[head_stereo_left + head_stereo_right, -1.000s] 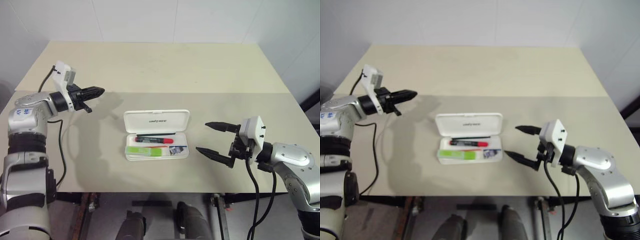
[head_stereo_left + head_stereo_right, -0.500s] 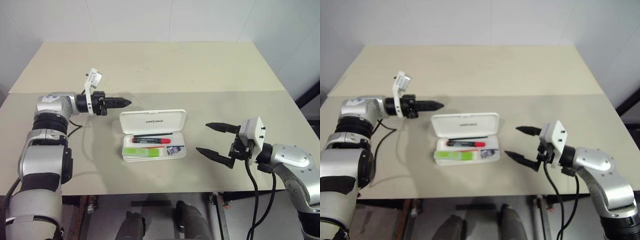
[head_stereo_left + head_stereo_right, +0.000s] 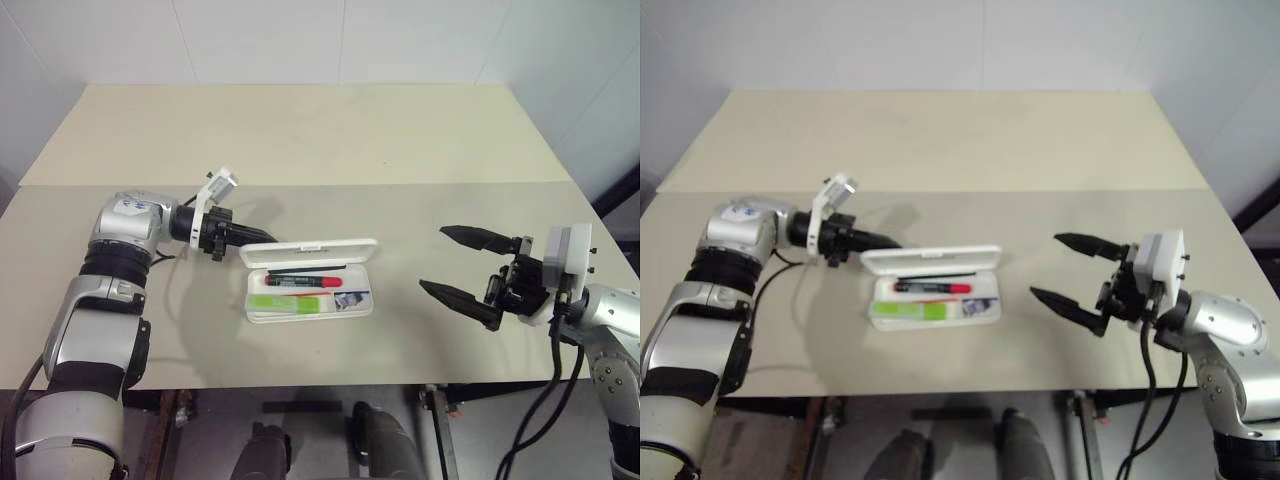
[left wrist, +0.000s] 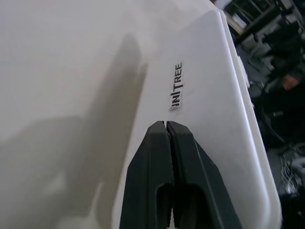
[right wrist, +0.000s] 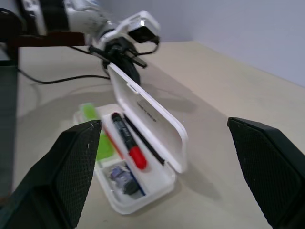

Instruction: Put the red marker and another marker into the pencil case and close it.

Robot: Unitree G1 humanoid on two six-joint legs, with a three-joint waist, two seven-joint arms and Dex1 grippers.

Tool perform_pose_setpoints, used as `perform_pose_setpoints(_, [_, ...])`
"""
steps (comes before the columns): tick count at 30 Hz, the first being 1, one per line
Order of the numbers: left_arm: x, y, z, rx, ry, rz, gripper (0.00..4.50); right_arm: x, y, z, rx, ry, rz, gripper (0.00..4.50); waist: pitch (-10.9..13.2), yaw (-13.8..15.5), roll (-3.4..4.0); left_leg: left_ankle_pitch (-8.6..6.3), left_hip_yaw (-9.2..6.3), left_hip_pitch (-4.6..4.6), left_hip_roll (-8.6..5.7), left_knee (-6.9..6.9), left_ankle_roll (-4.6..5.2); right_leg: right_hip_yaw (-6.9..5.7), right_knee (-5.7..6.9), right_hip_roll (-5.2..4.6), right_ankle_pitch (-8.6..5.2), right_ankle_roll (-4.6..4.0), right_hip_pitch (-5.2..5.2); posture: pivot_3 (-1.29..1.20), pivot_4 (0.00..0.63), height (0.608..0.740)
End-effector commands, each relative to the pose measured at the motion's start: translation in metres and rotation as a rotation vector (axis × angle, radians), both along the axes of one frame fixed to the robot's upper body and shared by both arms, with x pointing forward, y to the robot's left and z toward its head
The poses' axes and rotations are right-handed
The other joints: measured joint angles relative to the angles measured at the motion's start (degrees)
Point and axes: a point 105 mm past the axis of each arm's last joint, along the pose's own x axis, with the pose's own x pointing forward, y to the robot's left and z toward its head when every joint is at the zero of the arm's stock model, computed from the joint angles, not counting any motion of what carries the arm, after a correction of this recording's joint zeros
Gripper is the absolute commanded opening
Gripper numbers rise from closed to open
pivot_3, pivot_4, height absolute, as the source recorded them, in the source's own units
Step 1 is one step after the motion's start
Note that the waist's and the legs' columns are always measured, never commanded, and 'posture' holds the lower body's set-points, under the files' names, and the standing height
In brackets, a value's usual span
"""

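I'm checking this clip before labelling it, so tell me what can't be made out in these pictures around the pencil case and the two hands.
- Left hand: in the head views the raised lid of the pencil case hides its fingertips, so contact is unclear there.
- Left wrist view: the lid blocks the tray, red marker and green highlighter.
- Small dark item beside the red marker: too small to identify.
- Right hand: right wrist view cuts off its fingertips.

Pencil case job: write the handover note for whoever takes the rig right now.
Left gripper: shut, tip against the back of the pencil case lid, which is tipped partway toward closing.
Right gripper: open, holding nothing, off to the case's right.
Red marker and green highlighter: both in the case.
Done: both markers loaded.
Left: push the lid fully shut.
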Motion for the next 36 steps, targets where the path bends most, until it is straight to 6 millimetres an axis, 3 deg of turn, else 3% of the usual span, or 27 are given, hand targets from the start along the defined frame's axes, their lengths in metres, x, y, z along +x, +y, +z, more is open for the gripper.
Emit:
perform_pose_setpoints(1, [-0.018, -0.009, 0.010, -0.029, -0.009, -0.138, 0.04, 0.007, -0.018, 0.012, -0.065, -0.079, 0.038, 4.50, 0.0, 0.0, 0.00, 0.00, 0.07, 0.04, -0.01, 0.00, 0.00, 0.07, 0.02, 0.00, 0.01, 0.02, 0.00, 0.00, 0.150, 0.740])
perform_pose_setpoints(10, [-0.040, -0.021, -0.006, 0.025, -0.013, -0.214, 0.04, 0.033, -0.036, 0.019, -0.172, -0.113, 0.156, 4.50, 0.0, -0.1, 0.01, 0.03, 0.15, 0.11, 0.04, 0.01, -0.04, 0.15, 0.08, 0.03, 0.01, 0.01, -0.02, 0.00, 0.150, 0.740])
perform_pose_setpoints(20, [-0.068, -0.030, -0.026, 0.061, 0.029, -0.273, 0.04, 0.027, -0.033, 0.007, -0.221, -0.077, 0.237, 4.50, 0.0, 0.0, 0.02, 0.11, 0.15, 0.06, 0.02, 0.01, -0.20, 0.16, 0.03, -0.01, 0.01, 0.01, -0.04, 0.00, 0.150, 0.740])
perform_pose_setpoints(36, [-0.043, -0.022, -0.047, 0.150, 0.085, -0.120, 0.04, 0.025, -0.028, 0.006, -0.200, -0.078, 0.192, 4.50, 0.0, 0.0, 0.02, 0.10, 0.15, 0.17, 0.00, 0.04, -0.14, 0.21, 0.22, 0.00, 0.01, 0.01, -0.04, 0.00, 0.150, 0.740])
